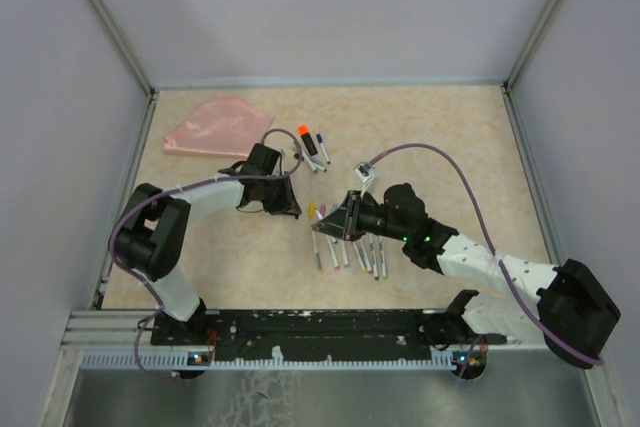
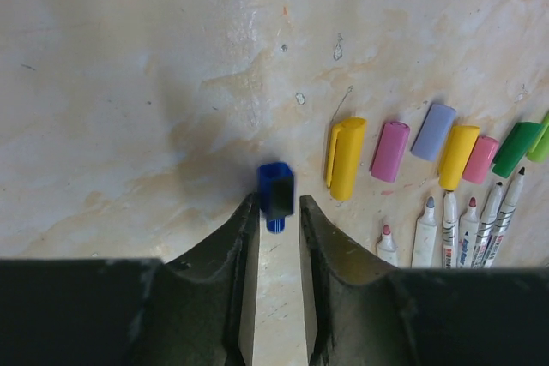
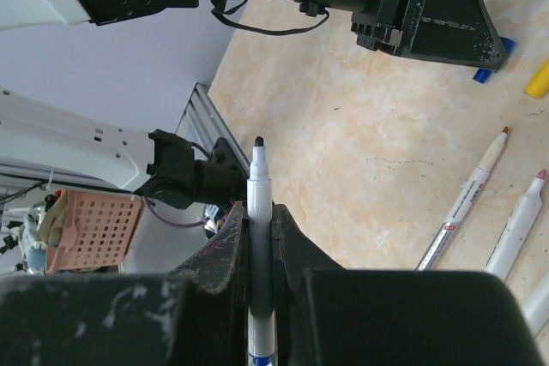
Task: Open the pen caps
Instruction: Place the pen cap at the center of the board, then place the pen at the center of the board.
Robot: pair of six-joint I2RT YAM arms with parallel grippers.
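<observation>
My left gripper (image 1: pixel 288 209) (image 2: pixel 279 212) is low over the table, its jaws a narrow gap apart. A blue cap (image 2: pixel 276 193) sits at its fingertips, touching the left finger with a sliver of space on the right. The blue cap also shows in the right wrist view (image 3: pixel 485 72). To its right lies a row of loose caps: yellow (image 2: pixel 346 158), pink (image 2: pixel 390 150), lilac (image 2: pixel 433 131), yellow, pink, green (image 2: pixel 515 148). My right gripper (image 1: pixel 335 222) (image 3: pixel 260 216) is shut on an uncapped white pen (image 3: pixel 259 186) with a dark tip.
Several uncapped pens (image 1: pixel 350 252) (image 2: pixel 429 233) lie in a row between the arms. Capped pens with orange (image 1: pixel 303 131) and blue caps lie at the back. A pink pouch (image 1: pixel 215 127) lies at the back left. A small white camera on my right arm shows right of centre.
</observation>
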